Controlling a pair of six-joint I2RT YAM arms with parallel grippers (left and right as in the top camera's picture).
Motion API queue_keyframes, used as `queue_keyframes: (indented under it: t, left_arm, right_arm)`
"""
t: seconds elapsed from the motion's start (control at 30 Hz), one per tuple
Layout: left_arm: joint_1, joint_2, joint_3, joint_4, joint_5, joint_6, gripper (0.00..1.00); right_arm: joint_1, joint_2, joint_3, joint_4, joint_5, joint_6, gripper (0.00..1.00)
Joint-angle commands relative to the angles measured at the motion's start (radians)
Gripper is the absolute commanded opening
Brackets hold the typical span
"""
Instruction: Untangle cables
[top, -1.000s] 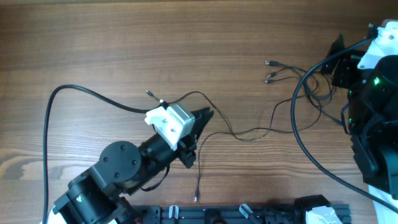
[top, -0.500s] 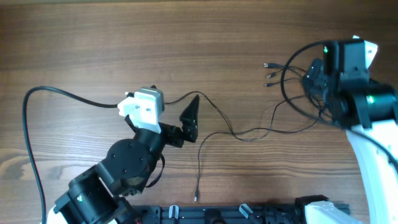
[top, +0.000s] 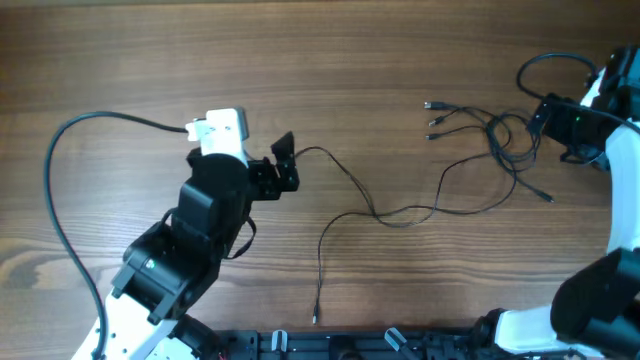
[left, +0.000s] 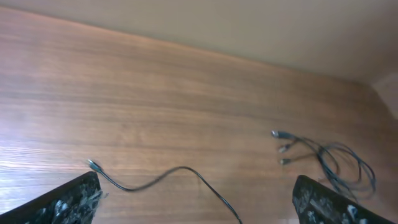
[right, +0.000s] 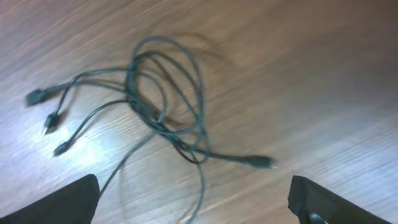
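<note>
Cables (top: 470, 160): thin black wires, loose on the table (top: 150, 60). Long strand (top: 405, 213) lies mid-table; three-tipped cable (right: 155, 115) sits looped and knotted at right. Left gripper (top: 285, 165) and right gripper (right: 196, 200) are both spread wide, empty.

A: Overhead?
B: Fixed high, looking straight down on the table (top: 300, 60), takes in most of the top.
A: Wrists?
B: Left: fairly high, slanting across to a table edge. Right: close, steep down, near the table's right edge. All three views share the three-tipped cable end (right: 53, 115).
</note>
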Motion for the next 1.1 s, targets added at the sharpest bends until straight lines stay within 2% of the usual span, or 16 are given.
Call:
queue_keyframes:
  t: [0.0,0.2,0.27,0.33,0.37,0.4,0.43,0.47,0.5,0.57,0.67,0.77,0.87,1.07]
  left_arm:
    - [0.009,0.036,0.006,-0.006,0.069,-0.020,1.00]
    - [0.009,0.045,0.006,-0.025,0.090,-0.020,1.00]
    - [0.009,0.045,0.006,-0.031,0.109,-0.021,1.00]
    - [0.009,0.045,0.006,-0.031,0.118,-0.053,1.00]
    - [0.009,0.045,0.006,-0.031,0.129,-0.069,1.00]
    - [0.009,0.045,0.006,-0.031,0.135,-0.069,1.00]
    - [0.009,0.045,0.006,-0.031,0.135,-0.069,1.00]
    - [0.009,0.045,0.006,-0.031,0.135,-0.069,1.00]
    - [0.009,0.045,0.006,-0.031,0.135,-0.069,1.00]
    - [0.009,0.045,0.006,-0.031,0.135,-0.069,1.00]
    - [0.009,0.045,0.006,-0.026,0.169,-0.077,1.00]
    - [0.009,0.044,0.006,0.002,0.218,-0.076,0.96]
    - [0.009,0.044,0.006,0.066,0.349,-0.064,0.90]
    - [0.009,0.044,0.006,0.208,0.608,-0.064,0.88]
  right_arm:
    - [-0.013,0.103,0.002,0.025,-0.174,-0.145,1.00]
    - [-0.016,0.269,0.002,0.101,-0.224,-0.165,0.98]
    - [-0.016,0.314,0.002,0.127,-0.315,-0.221,0.86]
    - [-0.015,0.340,0.002,0.156,-0.340,-0.248,0.81]
    - [-0.014,0.348,0.002,0.163,-0.340,-0.253,0.76]
    - [-0.014,0.359,0.002,0.168,-0.340,-0.254,0.69]
    - [-0.014,0.370,0.002,0.176,-0.341,-0.254,0.56]
    - [-0.014,0.375,0.002,0.180,-0.367,-0.255,0.37]
    - [-0.014,0.375,0.002,0.178,-0.404,-0.255,0.04]
    - [-0.014,0.371,0.002,0.158,-0.570,-0.298,0.04]
    - [-0.014,0.331,0.005,0.105,-0.872,-0.476,0.04]
    - [-0.006,0.160,0.005,0.047,-1.051,-0.667,0.04]
    - [0.029,-0.076,0.005,0.052,-1.099,-0.701,0.04]
    - [0.120,-0.418,0.005,0.078,-1.137,-0.697,0.04]
